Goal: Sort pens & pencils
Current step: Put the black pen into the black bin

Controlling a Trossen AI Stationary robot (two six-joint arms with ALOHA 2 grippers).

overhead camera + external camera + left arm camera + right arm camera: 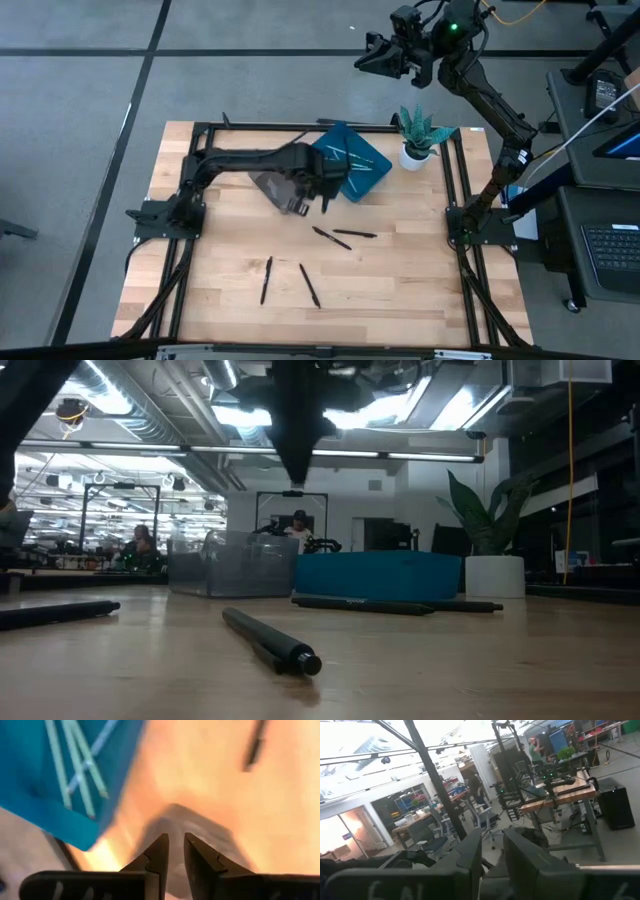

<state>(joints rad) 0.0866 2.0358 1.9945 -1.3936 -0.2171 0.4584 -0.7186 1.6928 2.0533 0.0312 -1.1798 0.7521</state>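
Pens & pencils judged light, stiff, prone to rolling; best pinched mid-shaft. Left gripper seen nearly closed, empty, above clear bin.

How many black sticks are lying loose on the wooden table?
4: two side by side near the front edge, two more nearer the middle. The left arm could be hiding others.

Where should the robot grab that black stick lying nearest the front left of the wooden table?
Probably at the middle of the thin black stick, coming straight down from above. It lies flat on the light wooden table, clear of the neighbouring black stick, so the fingers could close across its narrow width. The left gripper hangs nearest, over the clear plastic bin.
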